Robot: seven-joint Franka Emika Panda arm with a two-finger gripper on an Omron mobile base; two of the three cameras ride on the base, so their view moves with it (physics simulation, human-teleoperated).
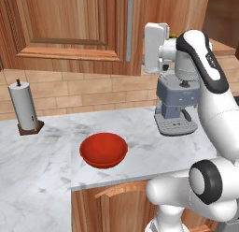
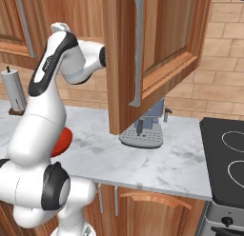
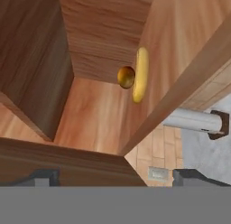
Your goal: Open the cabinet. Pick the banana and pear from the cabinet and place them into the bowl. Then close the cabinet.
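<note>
One banana [image 3: 140, 75], one pear [image 3: 126, 77], one bowl [image 1: 103, 150]

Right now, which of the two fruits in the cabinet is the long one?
The banana: a long, slim yellow fruit. The pear touching its side is short, round and darker golden.

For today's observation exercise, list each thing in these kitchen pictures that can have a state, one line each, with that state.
cabinet: right door swung open, left door partly open.
banana: inside the cabinet, not yet picked.
pear: inside the cabinet, right beside the banana.
bowl: upright on the counter, empty.
gripper: open, holding nothing, pointed into the cabinet.
paper-towel roll: standing upright on its holder.
</note>
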